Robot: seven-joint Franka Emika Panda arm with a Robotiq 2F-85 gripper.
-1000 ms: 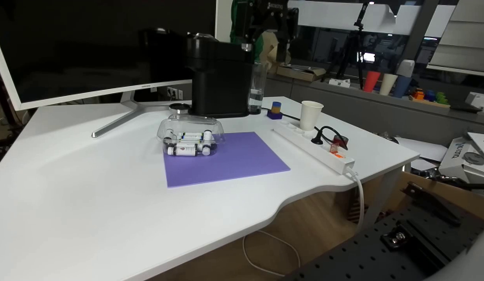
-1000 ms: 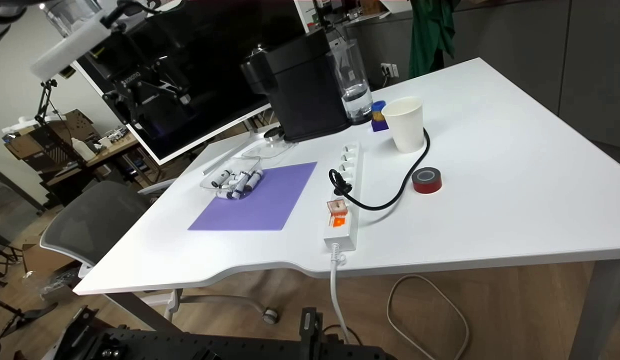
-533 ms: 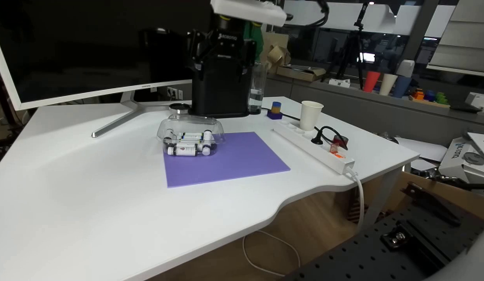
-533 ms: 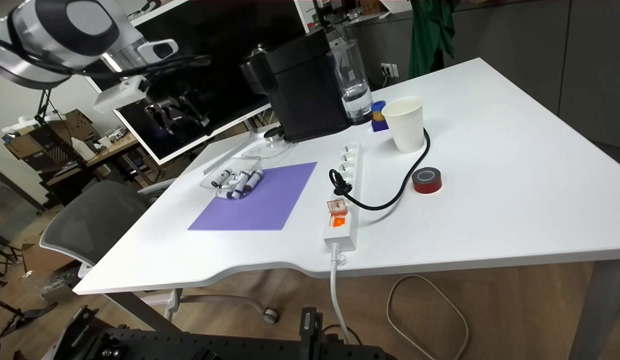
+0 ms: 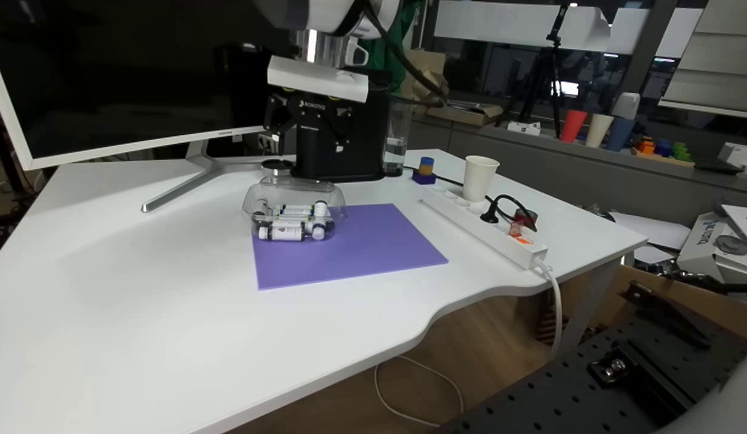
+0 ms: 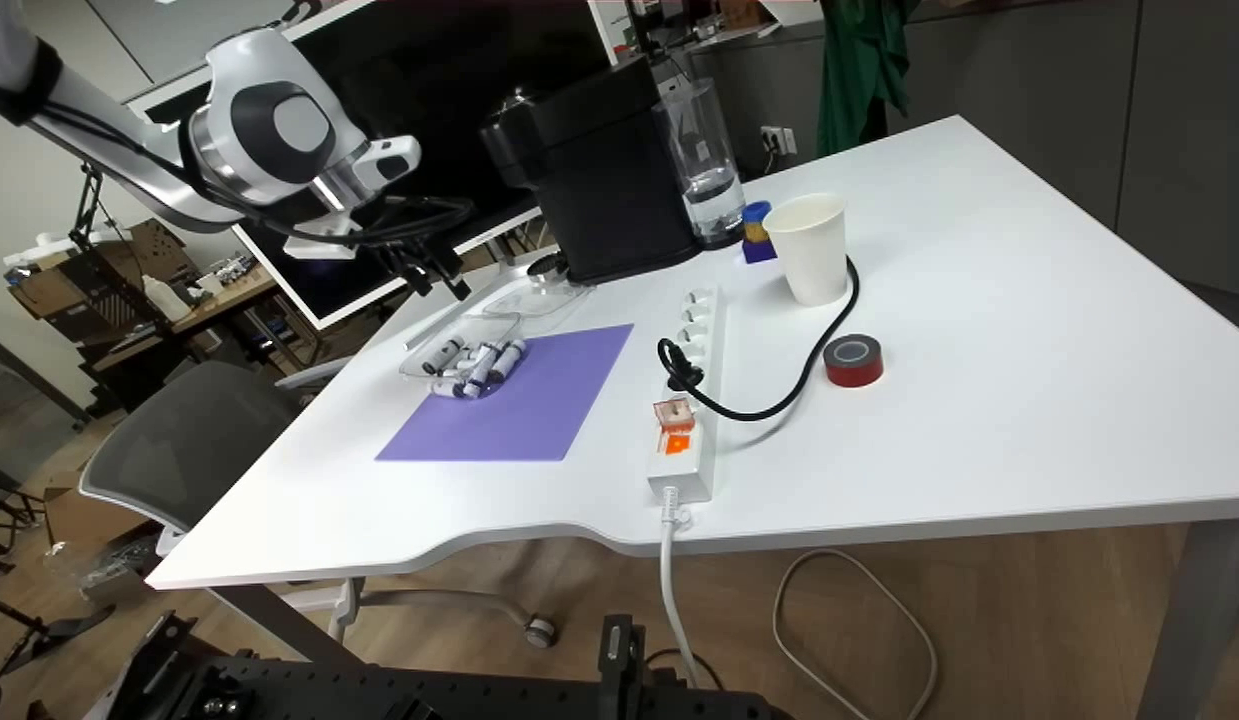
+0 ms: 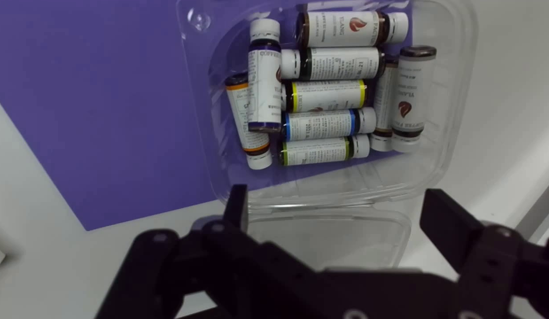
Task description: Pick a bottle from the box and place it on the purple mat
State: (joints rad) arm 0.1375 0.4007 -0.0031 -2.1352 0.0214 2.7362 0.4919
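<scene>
Several small bottles with white labels lie in the clear plastic box, one bottle [image 7: 264, 84] across another in the wrist view; bottles also show in the exterior views [image 5: 281, 232] [image 6: 482, 370]. The box [image 7: 456, 88] sits on a corner of the purple mat [image 7: 101, 110], partly on the white table, its clear lid [image 7: 327, 239] folded open. The box [image 6: 416, 366] and mat [image 5: 373, 253] [image 6: 509, 425] show in both exterior views. My gripper [image 7: 336, 195] is open and empty, fingers wide apart, above the box's lid side; it hangs over the table's back [image 5: 310, 147] [image 6: 441, 285].
A black machine [image 5: 343, 132] with a clear water tank [image 5: 396, 141] stands behind the box, beside a large monitor [image 5: 138, 72]. A white power strip [image 5: 482, 226], black cable, white cup [image 5: 480, 178] and red tape roll [image 6: 853, 360] stand across the mat from the box.
My gripper has come down and closer to the box, moving left in an exterior view and right in an exterior view. The box, bottles and mat have not moved.
</scene>
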